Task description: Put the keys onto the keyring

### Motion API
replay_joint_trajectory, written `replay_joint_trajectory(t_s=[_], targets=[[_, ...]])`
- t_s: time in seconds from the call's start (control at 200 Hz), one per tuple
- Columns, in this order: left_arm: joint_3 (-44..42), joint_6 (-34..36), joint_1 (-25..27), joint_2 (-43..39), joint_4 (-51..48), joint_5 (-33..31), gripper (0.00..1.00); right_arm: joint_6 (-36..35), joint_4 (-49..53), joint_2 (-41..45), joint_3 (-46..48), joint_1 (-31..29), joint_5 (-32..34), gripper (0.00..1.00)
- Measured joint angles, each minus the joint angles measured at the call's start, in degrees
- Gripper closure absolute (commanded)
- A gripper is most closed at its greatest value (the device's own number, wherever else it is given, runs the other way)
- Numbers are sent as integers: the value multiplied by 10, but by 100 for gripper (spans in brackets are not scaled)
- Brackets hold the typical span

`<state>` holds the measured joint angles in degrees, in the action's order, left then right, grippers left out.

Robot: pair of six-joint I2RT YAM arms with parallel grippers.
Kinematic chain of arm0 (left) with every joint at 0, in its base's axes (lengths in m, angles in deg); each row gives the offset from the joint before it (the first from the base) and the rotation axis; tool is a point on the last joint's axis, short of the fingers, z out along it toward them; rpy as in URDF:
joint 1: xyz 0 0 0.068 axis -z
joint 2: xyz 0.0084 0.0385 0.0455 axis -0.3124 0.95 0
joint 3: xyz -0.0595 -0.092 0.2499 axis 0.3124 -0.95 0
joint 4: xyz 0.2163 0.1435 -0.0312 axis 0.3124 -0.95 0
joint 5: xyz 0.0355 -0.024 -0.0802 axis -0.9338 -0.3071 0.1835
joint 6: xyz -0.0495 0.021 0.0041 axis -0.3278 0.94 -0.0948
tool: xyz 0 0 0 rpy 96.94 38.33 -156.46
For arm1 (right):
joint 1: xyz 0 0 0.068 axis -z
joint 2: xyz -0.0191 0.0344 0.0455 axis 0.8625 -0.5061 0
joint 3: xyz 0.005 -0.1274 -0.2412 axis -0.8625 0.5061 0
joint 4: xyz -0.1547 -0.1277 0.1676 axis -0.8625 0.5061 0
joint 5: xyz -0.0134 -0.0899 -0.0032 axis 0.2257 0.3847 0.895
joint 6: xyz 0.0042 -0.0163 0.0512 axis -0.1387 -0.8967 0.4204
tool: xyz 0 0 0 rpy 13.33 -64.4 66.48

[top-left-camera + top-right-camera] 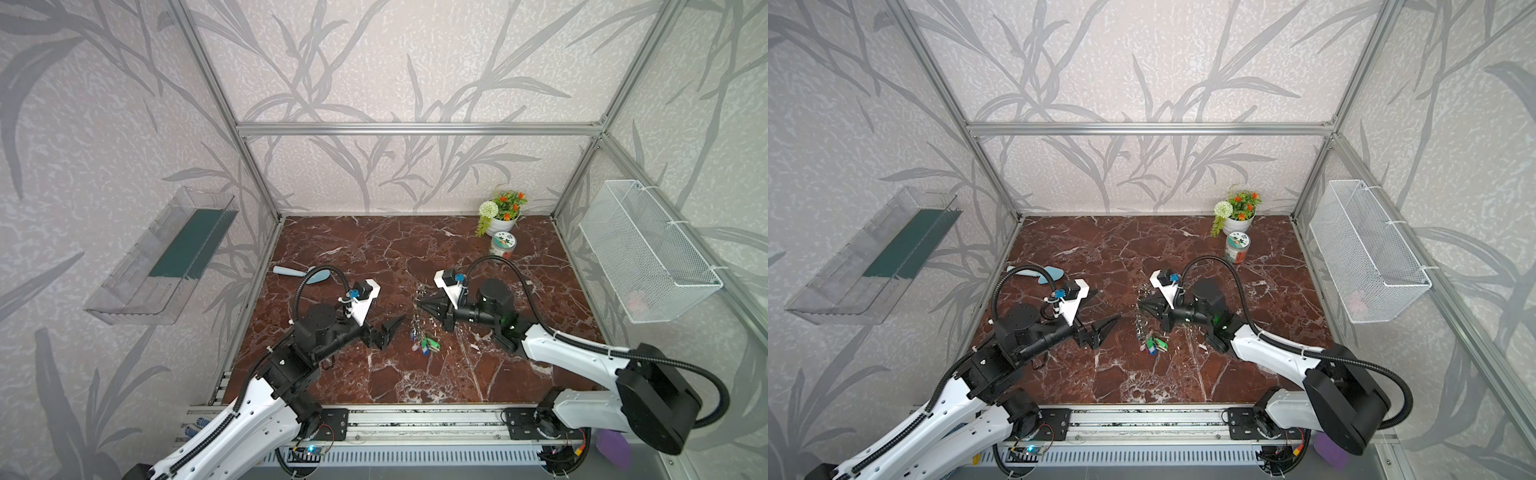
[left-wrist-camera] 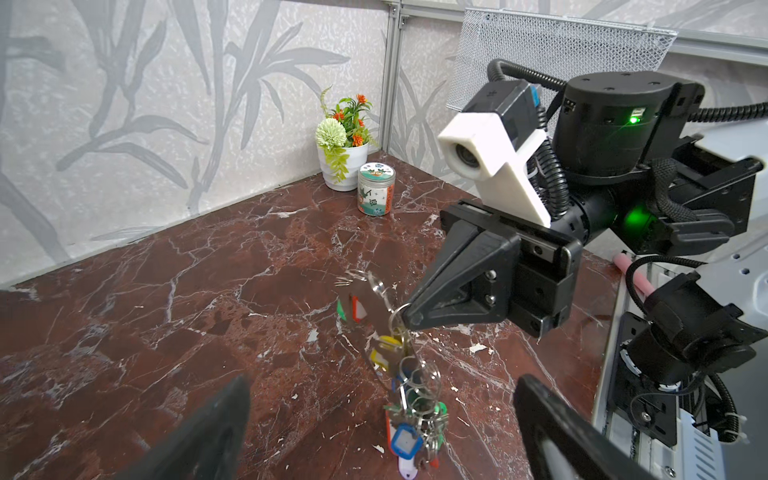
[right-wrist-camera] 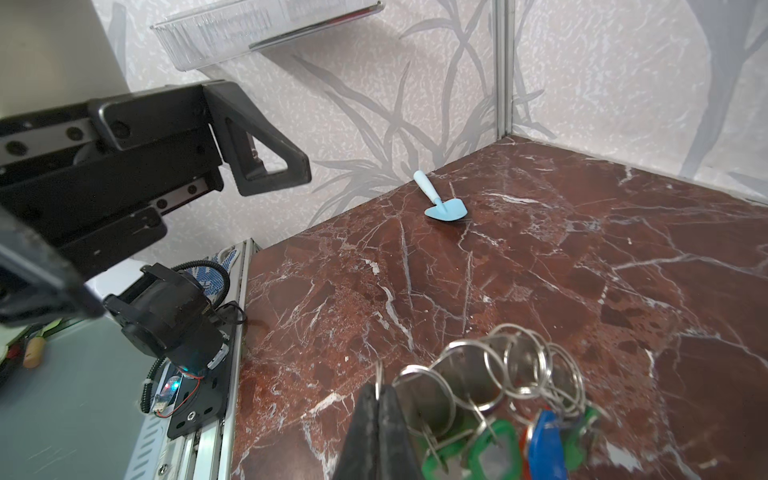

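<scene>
A: Left gripper [image 1: 390,332]?
B: Jaws wide apart, empty, near the bunch.
A: Small silvery keys with yellow rectangular tag [image 2: 384,349]?
B: Hanging on the large thin grey metal keyring [image 2: 395,318], over the red marble worktop [image 2: 166,291].
A: Right gripper [image 2: 409,319]?
B: Clamped on that keyring.

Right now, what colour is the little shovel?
Light blue. The shovel shows best in the right wrist view.

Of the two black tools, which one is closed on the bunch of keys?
The black right tool: its jaws are shut on the large thin grey metal keyring. The left tool stands wide open, apart from it.
</scene>
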<state>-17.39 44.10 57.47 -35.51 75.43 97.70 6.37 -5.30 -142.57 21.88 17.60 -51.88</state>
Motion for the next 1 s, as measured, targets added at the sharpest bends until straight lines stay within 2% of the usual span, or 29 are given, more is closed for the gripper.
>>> replay_joint_trajectory(t_s=[0.19, 0.36, 0.475, 0.585, 0.915, 1.0], targets=[[0, -1, 0, -6, -4, -25, 1, 3, -19, -53, -48, -32, 4, 100], [0, -1, 0, -5, -4, -27, 1, 43, -77, -102, -42, -1, -2, 100], [0, -2, 0, -1, -4, -27, 1, 80, -129, -132, -1, 44, 5, 100], [0, -2, 0, 3, -4, -26, 1, 97, -148, -142, 44, 78, 43, 100], [0, -10, 0, 14, -4, -16, 1, 107, -190, -131, 156, 112, 150, 100], [0, -12, 0, 16, -4, -16, 1, 110, -203, -118, 184, 127, 166, 92]])
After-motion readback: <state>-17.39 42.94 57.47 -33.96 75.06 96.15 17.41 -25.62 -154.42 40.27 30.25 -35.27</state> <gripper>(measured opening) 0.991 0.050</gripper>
